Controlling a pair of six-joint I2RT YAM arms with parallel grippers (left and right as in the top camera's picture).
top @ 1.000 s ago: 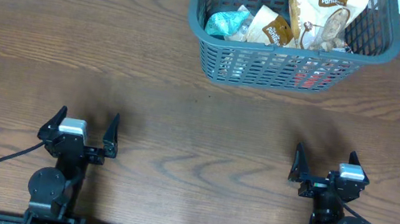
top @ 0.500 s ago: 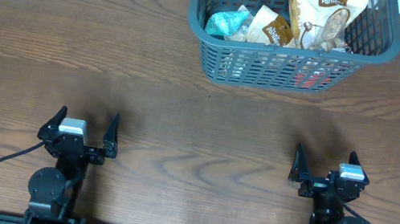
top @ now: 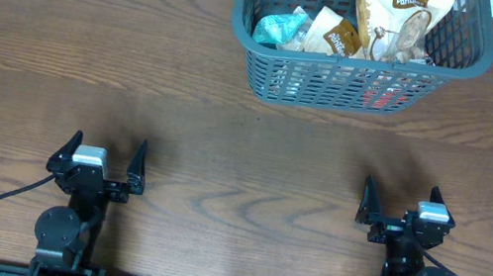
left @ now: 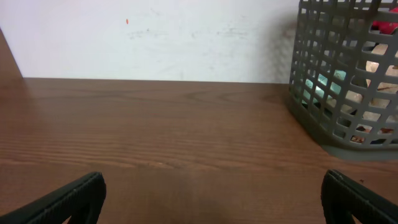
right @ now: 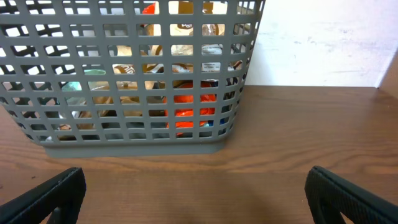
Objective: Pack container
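Note:
The container [top: 345, 86] is a dark grey-blue lattice basket at the table's far edge, right of centre. It holds several snack packets: a teal one [top: 278, 29], a brown and white one [top: 332, 34] and tall ones [top: 402, 19] leaning at the back. It also shows in the left wrist view [left: 348, 81] and the right wrist view [right: 124, 81], with red and orange packets behind the lattice. My left gripper [top: 104, 156] is open and empty near the front edge. My right gripper [top: 403, 202] is open and empty near the front edge, well short of the basket.
The wooden table [top: 137, 70] stretches bare between the grippers and the basket. A white wall [left: 155, 37] stands behind the table's far edge. Black cables loop from both arm bases at the front.

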